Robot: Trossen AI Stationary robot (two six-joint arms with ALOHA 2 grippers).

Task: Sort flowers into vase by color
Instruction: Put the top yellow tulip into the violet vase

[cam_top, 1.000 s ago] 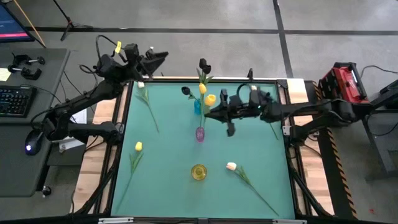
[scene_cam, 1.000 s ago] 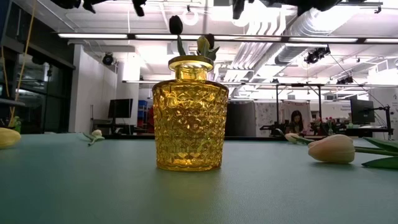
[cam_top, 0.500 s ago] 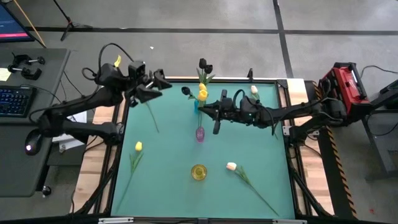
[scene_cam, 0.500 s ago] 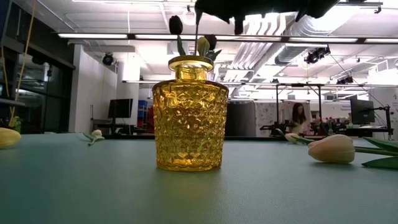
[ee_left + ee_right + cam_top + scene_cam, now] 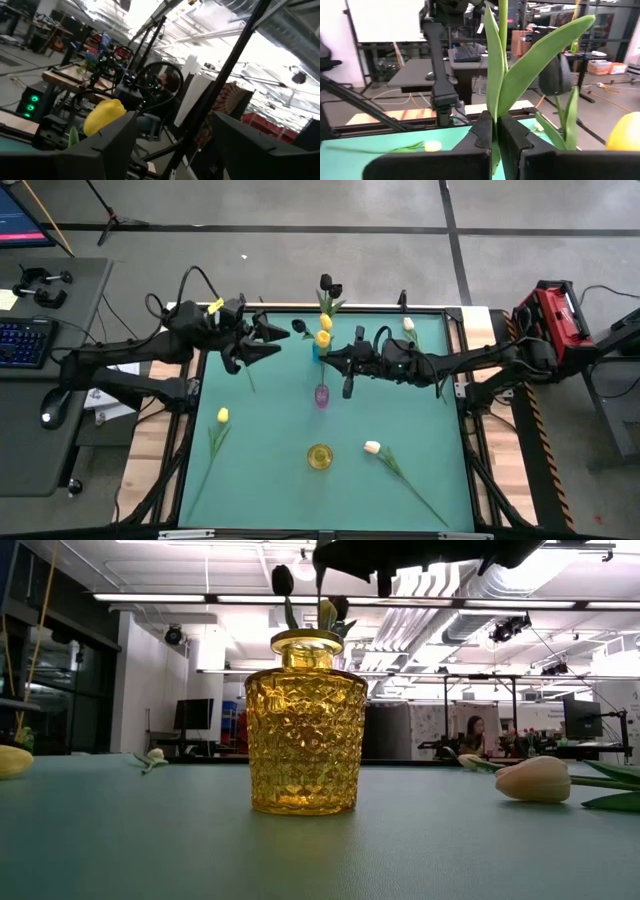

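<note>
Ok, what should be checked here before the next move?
1. Right end effector shut on the tulip stem: ok.
2. Stem end inside the blue vase: cannot tell.
3. Left end effector open, holding nothing: ok.
4. Yellow vase upright: ok.
5. All flowers off the table: not ok; a peach tulip and a yellow tulip lie loose.

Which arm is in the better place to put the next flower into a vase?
The right arm. Its gripper is shut on a flower stem beside the vases, while the left gripper is open and holds nothing.
</note>
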